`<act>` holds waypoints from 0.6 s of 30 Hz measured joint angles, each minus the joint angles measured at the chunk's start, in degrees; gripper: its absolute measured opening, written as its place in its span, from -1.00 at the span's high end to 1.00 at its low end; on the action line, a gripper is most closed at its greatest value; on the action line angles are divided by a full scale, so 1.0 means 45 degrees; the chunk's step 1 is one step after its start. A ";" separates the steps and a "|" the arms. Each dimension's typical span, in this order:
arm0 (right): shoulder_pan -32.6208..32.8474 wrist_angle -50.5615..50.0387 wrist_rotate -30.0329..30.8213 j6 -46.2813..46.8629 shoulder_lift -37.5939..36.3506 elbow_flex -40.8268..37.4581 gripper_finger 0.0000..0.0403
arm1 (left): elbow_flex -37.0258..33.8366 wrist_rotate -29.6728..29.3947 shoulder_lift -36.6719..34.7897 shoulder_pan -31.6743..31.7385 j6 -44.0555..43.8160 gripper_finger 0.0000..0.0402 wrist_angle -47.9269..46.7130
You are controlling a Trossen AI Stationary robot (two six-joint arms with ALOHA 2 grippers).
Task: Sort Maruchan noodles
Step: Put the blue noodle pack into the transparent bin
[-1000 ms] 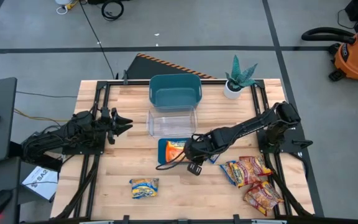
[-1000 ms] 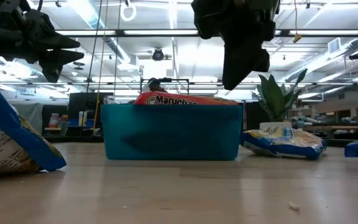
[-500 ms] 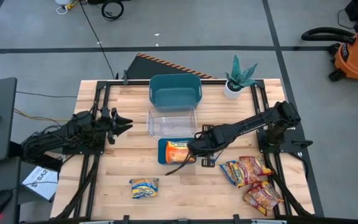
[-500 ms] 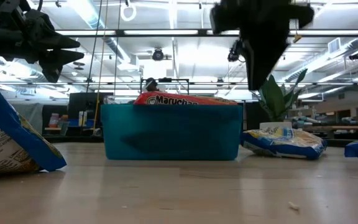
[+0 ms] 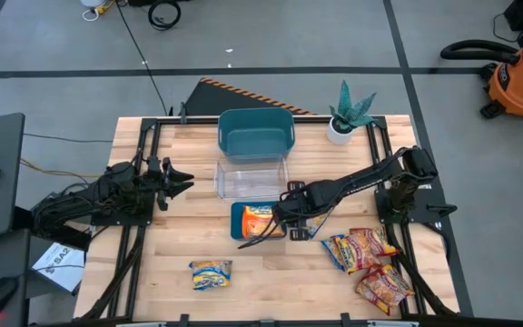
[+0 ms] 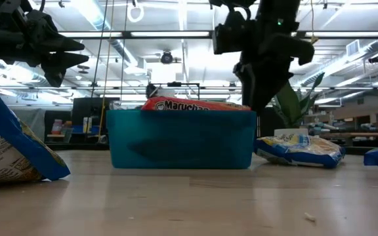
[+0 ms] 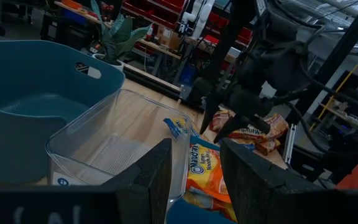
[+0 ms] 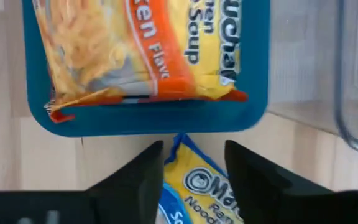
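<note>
An orange Maruchan packet (image 8: 135,50) lies flat in a small blue tray (image 5: 236,221) at mid-table. Just beside the tray's near right corner lies a yellow-and-blue packet (image 8: 197,183). My right gripper (image 8: 194,149) hovers over this packet's end, pointing steeply down, open, one finger on each side and clear of it. More noodle packets lie at the near right (image 5: 366,247) (image 5: 384,286). Another yellow-and-blue one (image 5: 211,273) lies near the front edge. My left gripper (image 5: 187,179) waits open at the left, held level above the table.
A clear bin (image 5: 251,179) stands just beyond the blue tray, and a larger teal bin (image 5: 257,136) stands beyond that. A potted plant (image 5: 348,113) is at the far right. There is bare wood between the tray and the near edge.
My right gripper has shifted a little toward the table's far right, from the blue tray's near edge to the packet beside it. It has sunk slightly, rolled about its own axis, and its fingers have opened. No packet has moved.
</note>
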 joint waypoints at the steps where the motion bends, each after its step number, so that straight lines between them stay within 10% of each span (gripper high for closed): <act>1: -0.0017 0.0231 -0.0006 -0.0074 0.0000 -0.0181 0.06 | -0.0001 0.0000 0.0000 -0.0001 -0.0005 0.29 0.0001; 11: -0.0377 0.2449 -0.0330 -0.0756 0.0000 -0.2257 -0.32 | 0.0002 0.0000 0.0000 0.0002 0.0000 0.29 0.0003; 18: -0.0372 0.3113 -0.0282 -0.1034 0.0000 -0.2816 -0.05 | -0.0001 0.0000 0.0000 0.0003 -0.0005 0.29 0.0000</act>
